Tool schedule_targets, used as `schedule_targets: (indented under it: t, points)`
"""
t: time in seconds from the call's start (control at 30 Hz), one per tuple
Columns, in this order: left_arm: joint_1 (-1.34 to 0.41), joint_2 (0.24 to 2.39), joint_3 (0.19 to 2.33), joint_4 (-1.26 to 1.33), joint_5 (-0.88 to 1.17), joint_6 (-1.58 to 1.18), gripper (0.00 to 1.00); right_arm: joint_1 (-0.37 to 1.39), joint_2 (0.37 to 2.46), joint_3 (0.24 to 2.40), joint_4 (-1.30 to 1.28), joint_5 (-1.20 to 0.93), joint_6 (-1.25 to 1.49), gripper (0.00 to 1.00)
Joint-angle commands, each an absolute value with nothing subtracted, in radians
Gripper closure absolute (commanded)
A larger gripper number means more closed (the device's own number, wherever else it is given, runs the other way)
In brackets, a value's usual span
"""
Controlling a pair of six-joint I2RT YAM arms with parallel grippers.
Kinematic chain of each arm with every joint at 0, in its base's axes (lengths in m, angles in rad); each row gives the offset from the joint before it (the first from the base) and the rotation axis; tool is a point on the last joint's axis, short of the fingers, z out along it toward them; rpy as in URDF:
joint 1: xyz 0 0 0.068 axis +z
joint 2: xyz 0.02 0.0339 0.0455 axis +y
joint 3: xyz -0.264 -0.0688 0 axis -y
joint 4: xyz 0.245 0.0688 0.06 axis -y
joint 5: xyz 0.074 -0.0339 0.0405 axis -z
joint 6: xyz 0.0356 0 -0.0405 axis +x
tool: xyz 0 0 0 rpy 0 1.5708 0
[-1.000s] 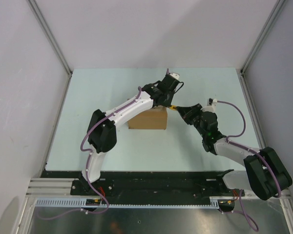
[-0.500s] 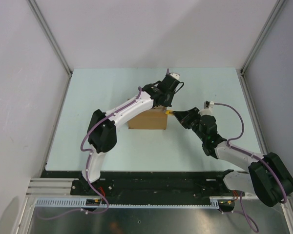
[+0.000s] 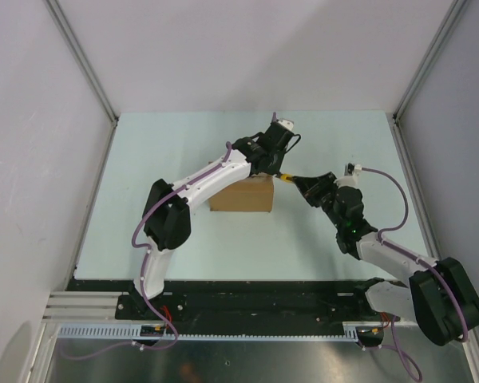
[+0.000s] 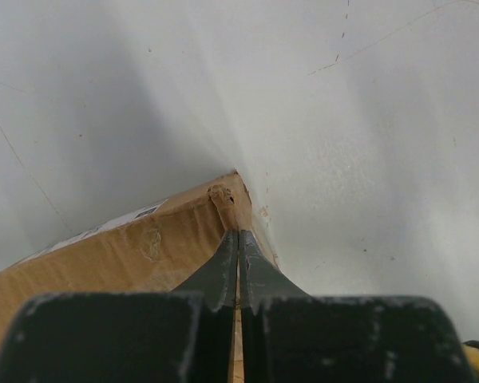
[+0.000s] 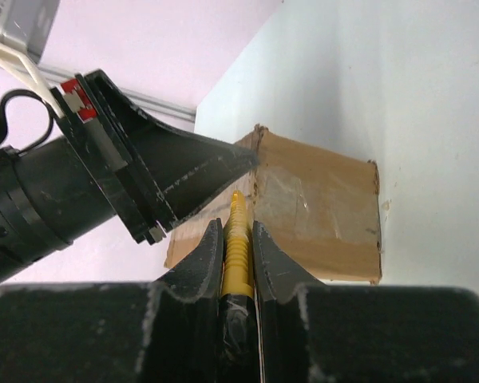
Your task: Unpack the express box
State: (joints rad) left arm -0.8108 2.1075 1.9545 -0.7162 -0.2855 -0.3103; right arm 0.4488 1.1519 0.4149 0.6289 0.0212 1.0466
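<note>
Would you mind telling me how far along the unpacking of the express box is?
Done: the yellow knife is gripped in the right end effector. In hand: its tip is near the top edge of the express box, where the shut left end effector appears to steady a corner. Left: the clear tape looks uncut and the box closed, so nothing is out.

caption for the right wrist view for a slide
Right gripper shut on a yellow knife aimed at the box; shut left gripper tip at the box's top edge.
</note>
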Motion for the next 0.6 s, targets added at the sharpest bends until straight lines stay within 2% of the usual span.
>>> schedule_targets:
  t: [0.0,0.57]
  points:
    - [-0.808,2.172,1.933,-0.830,-0.249,-0.337,1.00,0.425,1.126,0.440,0.649,0.026,1.040,1.00]
    - [-0.810,2.174,1.933,-0.830,-0.245,-0.336,1.00,0.423,1.221,0.459,0.723,0.012,1.049,1.00]
